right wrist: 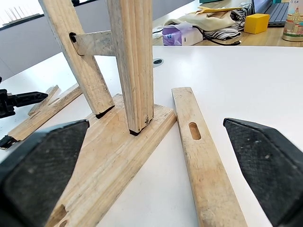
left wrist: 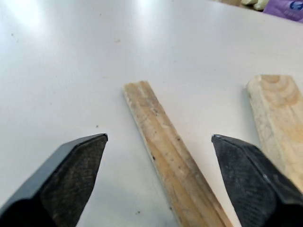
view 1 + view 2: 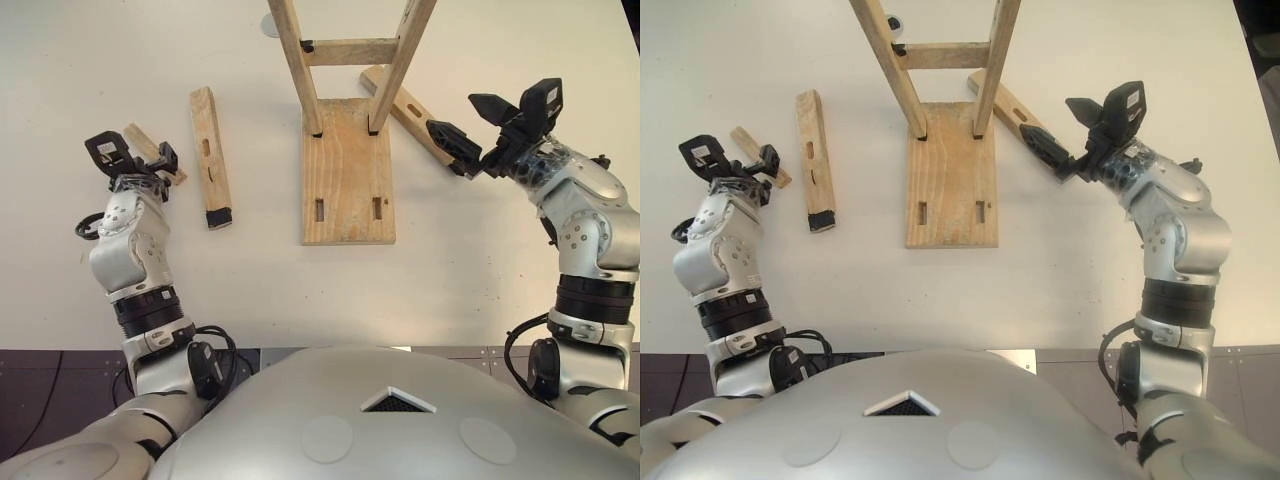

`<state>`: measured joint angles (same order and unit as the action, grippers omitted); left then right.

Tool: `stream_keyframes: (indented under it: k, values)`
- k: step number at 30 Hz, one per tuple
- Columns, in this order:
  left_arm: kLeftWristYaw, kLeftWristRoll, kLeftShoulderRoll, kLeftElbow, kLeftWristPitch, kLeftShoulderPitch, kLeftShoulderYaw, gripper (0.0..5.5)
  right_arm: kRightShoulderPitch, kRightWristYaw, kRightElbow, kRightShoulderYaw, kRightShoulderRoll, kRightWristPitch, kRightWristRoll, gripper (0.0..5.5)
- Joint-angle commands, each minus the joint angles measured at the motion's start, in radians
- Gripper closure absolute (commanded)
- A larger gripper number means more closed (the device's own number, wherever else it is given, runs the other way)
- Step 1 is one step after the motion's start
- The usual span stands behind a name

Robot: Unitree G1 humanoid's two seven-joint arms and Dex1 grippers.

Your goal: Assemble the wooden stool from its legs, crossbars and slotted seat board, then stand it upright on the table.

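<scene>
Listing what lies on the desk point(image 3: 480, 270). Item one: board point(image 3: 348, 185), flat at centre, its long side running away from me. Item two: left upright point(image 3: 296, 60) and right upright point(image 3: 402, 55), standing with their feet seated in the board's two far slots. Item three: rung point(image 3: 350, 50), joining the two uprights above the board, one end set into a slot in the left upright. Item four: near slots point(image 3: 320, 209), two, showing as open holes in the board's near half. Item five: left leg point(image 3: 211, 155), flat on the desk to the left of the board and apart from it, roughly parallel to it, slotted face up, black cap at its near end. Item six: short bar point(image 3: 152, 150), flat on the desk, angled, just beside the left leg on its outer side. Item seven: right leg point(image 3: 408, 108), flat and slanting, just beside the board's far right corner, with one slot visible on its upper face. My left jaws are spread wide, low over the short bar with one finger point(image 2: 75, 165) to each side of it and a gap on both sides, gripping nothing. My right jaws are likewise spread wide and hold nothing; they hang over the near end of the right leg, which runs between the fingers point(image 1: 265, 161) in the wrist view. The lower finger does not touch that wood.
</scene>
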<state>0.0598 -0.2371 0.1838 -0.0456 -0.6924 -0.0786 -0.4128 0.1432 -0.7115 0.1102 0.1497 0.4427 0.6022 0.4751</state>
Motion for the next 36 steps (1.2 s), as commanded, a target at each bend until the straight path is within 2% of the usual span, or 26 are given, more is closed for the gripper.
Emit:
stream_keyframes:
  k: [1,8,20,22,24,29,33,36]
  values:
    - [0.012,-0.019,-0.009,0.002,-0.102,0.008,-0.002,1.46,0.009,0.006,-0.007,-0.020,0.008,0.017,0.000,0.28]
    - [-0.033,-0.038,0.028,0.061,-0.221,0.025,0.000,2.36,-0.010,0.018,-0.016,-0.041,0.002,0.006,-0.013,0.28]
    - [-0.093,-0.012,0.080,0.138,-0.182,0.035,0.053,4.02,-0.002,0.026,-0.043,-0.062,0.004,-0.018,-0.022,0.28]
    - [-0.082,-0.026,0.059,0.120,-0.104,0.017,0.020,4.24,0.002,0.022,-0.047,-0.061,0.007,-0.020,-0.023,0.28]
    - [-0.075,-0.043,0.032,0.063,0.056,-0.036,-0.010,4.25,0.008,0.017,-0.049,-0.052,0.016,-0.018,-0.018,0.28]
    - [-0.155,-0.036,0.053,-0.041,0.436,-0.154,0.009,4.25,0.044,0.025,-0.053,0.022,0.011,0.004,0.041,0.28]
    - [-0.321,-0.067,0.060,-0.172,0.621,-0.237,0.136,4.25,0.106,0.036,0.079,0.199,-0.040,0.183,0.426,0.28]
    - [-0.419,-0.064,0.054,-0.182,0.700,-0.279,0.237,4.25,0.195,0.150,0.163,0.245,-0.079,0.235,0.645,0.28]
